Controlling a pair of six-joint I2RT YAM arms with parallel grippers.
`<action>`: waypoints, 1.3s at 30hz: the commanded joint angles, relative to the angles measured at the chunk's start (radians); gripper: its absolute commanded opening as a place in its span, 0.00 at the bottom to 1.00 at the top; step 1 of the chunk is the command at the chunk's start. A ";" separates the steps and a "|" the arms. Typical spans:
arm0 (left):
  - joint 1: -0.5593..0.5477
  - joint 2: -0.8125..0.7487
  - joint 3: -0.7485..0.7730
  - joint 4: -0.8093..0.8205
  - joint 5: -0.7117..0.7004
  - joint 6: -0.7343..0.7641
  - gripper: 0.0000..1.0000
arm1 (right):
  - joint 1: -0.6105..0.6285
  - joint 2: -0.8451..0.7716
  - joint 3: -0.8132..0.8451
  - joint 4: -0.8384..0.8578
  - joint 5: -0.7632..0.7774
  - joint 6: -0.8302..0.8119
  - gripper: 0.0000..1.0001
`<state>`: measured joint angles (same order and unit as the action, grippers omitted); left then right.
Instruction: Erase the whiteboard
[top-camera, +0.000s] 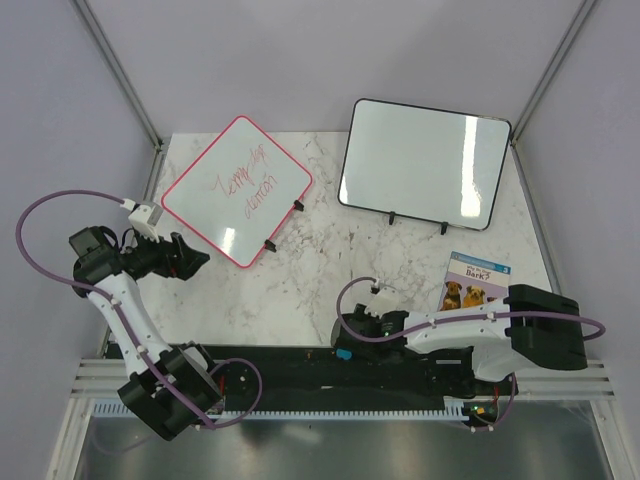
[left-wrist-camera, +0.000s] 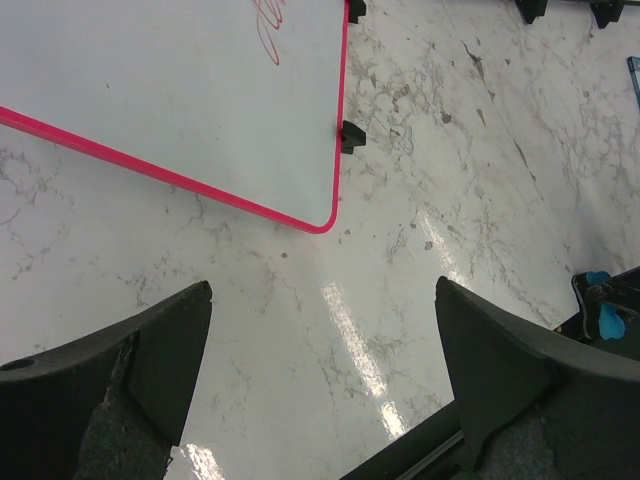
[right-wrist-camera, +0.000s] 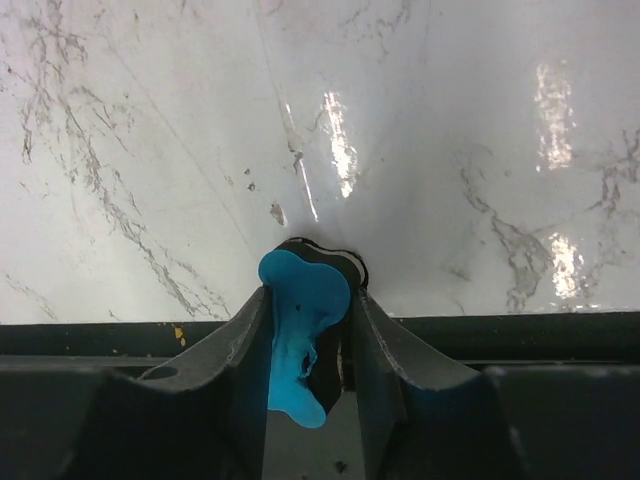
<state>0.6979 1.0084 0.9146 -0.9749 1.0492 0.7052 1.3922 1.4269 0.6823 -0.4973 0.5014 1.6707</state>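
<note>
The whiteboard (top-camera: 238, 190) lies flat on the far left part of the marble table (top-camera: 300, 290), turned cornerwise, its pink frame around red handwriting and two small black clips (top-camera: 297, 206) on its right edge. The left gripper (left-wrist-camera: 325, 300) hovers just beside the board's near corner, not touching it, jaws spread wide with only bare marble between them. The right gripper (right-wrist-camera: 308, 300) sits low at the table's near edge, its jaws narrow and pressed against both sides of a small blue eraser (right-wrist-camera: 300, 335) (black on its far side). A larger black-framed board (top-camera: 423, 165) lies at the far right, and a dog booklet (top-camera: 472, 285) lies nearer, well apart from the pink board.
</note>
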 joint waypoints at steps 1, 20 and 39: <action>-0.005 -0.017 0.000 -0.013 0.006 0.039 0.99 | -0.013 0.046 0.068 0.000 0.032 -0.061 0.38; -0.005 0.145 0.104 0.010 0.017 -0.064 0.98 | -0.229 0.224 0.350 -0.004 0.146 -0.598 0.43; -0.005 0.128 0.076 0.015 -0.029 -0.058 0.97 | -0.412 0.508 0.602 0.031 0.034 -0.927 0.57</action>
<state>0.6979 1.1694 1.0012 -0.9707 1.0271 0.6437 0.9813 1.9797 1.3136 -0.4625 0.5350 0.7643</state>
